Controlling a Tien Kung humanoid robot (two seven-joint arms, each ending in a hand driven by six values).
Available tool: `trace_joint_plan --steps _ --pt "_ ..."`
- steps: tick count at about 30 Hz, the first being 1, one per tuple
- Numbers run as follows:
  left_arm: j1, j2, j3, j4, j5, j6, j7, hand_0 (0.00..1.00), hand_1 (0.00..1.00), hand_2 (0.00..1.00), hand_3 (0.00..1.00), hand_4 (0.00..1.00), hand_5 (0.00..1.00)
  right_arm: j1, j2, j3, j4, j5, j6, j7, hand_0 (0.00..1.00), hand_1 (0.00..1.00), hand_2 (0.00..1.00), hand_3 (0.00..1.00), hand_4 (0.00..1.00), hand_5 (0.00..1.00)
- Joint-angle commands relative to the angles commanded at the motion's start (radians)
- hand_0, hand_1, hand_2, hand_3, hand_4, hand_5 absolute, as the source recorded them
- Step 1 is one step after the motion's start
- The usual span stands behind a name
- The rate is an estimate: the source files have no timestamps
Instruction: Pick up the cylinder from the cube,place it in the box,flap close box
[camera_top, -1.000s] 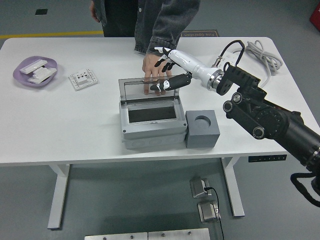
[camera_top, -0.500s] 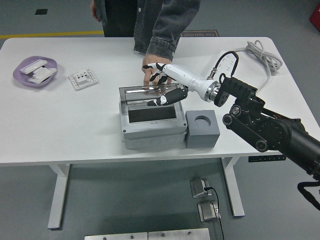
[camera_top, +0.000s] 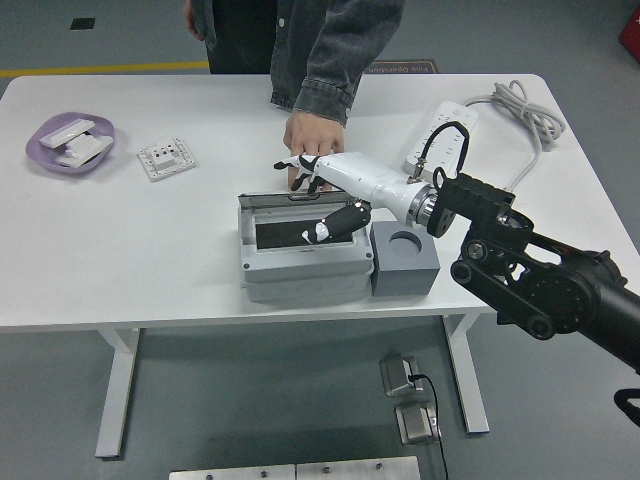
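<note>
Box (camera_top: 300, 262) interior partly hidden behind right hand (camera_top: 322, 200); cylinder unseen; person (camera_top: 300, 45) cut off at top edge.

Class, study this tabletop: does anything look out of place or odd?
Yes. A person's hand rests on the table right behind the grey box, close to the robot's right hand reaching over the lid. The cube beside the box has an empty hole.

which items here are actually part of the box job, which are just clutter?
In the job:
grey box
its clear lid
grey cube
right hand over the lid

Lying about:
purple dish
white socket plate
power strip
person's hand behind the box
</note>
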Motion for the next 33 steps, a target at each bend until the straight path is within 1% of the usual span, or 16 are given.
trace_joint_plan --steps 6,14,17,24,28,33 --pt "0.004 -0.002 -0.001 0.0 0.0 0.0 0.001 0.893 0.801 0.861 0.929 0.914 0.745 -0.034 -0.001 0.002 0.042 -0.033 0.005 -0.018 0.617 0.56 0.669 0.917 0.975 0.451" --pt "0.006 -0.004 -0.003 0.0 0.0 0.001 0.002 0.893 0.801 0.861 0.929 0.914 0.743 -0.076 -0.001 0.001 0.071 -0.067 0.01 -0.033 0.611 0.56 0.672 0.918 0.968 0.451" --pt "0.006 -0.004 -0.003 0.0 0.001 0.001 0.003 0.893 0.801 0.861 0.929 0.914 0.743 -0.086 -0.003 0.015 0.077 -0.069 0.012 -0.035 0.611 0.56 0.672 0.918 0.968 0.451" --pt "0.007 -0.003 -0.005 0.0 0.002 0.002 0.003 0.893 0.799 0.86 0.928 0.914 0.743 -0.108 -0.01 0.044 0.067 -0.068 0.015 -0.038 0.606 0.558 0.672 0.92 0.965 0.456" --pt "0.009 -0.005 -0.003 0.0 0.0 0.001 0.004 0.892 0.797 0.86 0.928 0.914 0.743 -0.129 -0.017 0.079 0.081 -0.076 0.019 -0.041 0.597 0.552 0.673 0.921 0.956 0.46" --pt "0.01 -0.005 -0.003 0.0 0.0 0.002 0.003 0.892 0.797 0.86 0.928 0.914 0.743 -0.167 -0.031 0.166 0.133 -0.098 0.034 -0.054 0.598 0.551 0.673 0.921 0.95 0.464"
